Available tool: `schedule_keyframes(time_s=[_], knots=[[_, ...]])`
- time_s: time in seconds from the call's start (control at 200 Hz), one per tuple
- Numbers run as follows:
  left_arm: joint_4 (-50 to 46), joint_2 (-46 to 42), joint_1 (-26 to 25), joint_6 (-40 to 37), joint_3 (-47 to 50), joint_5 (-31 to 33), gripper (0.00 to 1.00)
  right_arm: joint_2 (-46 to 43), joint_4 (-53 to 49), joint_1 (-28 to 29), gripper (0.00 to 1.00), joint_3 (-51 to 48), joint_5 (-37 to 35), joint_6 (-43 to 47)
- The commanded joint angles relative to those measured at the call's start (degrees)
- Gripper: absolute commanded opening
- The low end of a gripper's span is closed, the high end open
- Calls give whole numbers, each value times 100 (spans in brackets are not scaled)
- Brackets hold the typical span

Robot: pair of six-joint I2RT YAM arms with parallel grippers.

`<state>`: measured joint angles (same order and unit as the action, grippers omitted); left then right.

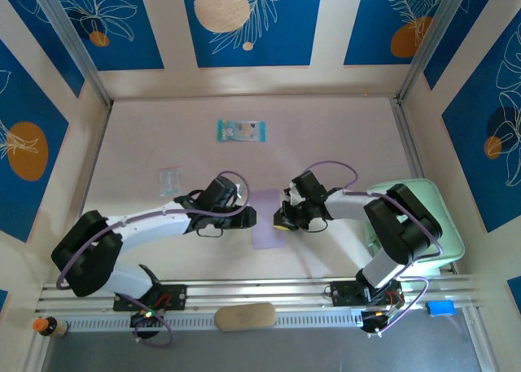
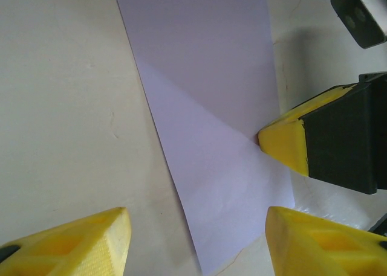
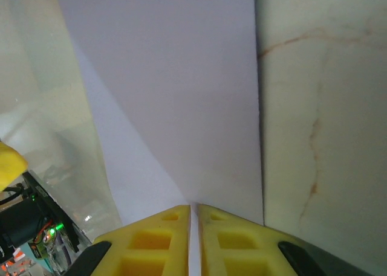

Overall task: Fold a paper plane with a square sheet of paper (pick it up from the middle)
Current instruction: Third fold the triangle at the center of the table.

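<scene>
The square sheet of paper (image 1: 267, 217) is pale lilac and lies on the table between my two grippers as a narrow upright strip. A slanting fold line runs across the sheet (image 2: 205, 107). My right gripper (image 1: 283, 219) is shut on the strip inside its right edge, and in the right wrist view the paper (image 3: 175, 95) runs into the thin gap between its yellow fingertips (image 3: 195, 208). Both right fingertips are shut on the paper, in from its edge. My left gripper (image 1: 244, 217) stands open, its fingers astride the sheet's near corner (image 2: 196, 227) without touching it. A finished paper plane is out of view.
A blue-green printed packet (image 1: 241, 131) lies at the back of the table and a small clear packet (image 1: 169, 179) at the left. A mint-green tray (image 1: 440, 217) sits behind the right arm. A wooden block (image 1: 245, 316) lies on the front rail.
</scene>
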<state>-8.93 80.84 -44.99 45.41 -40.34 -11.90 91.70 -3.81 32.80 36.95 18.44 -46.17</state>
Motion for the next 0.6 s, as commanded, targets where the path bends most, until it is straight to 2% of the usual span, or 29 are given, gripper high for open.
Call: schedule_keyframes(time_s=[0.0,0.235,0.595], knots=[[301,217,153,208,120,-473,55,-254,154,-1,13,-76,41,-191],[877,765,194,479,107,-1180,43,152,194,-32,13,9,-43,-330],[978,1104,199,706,158,-1387,36,378,316,-10,12,-410,-446,-860]])
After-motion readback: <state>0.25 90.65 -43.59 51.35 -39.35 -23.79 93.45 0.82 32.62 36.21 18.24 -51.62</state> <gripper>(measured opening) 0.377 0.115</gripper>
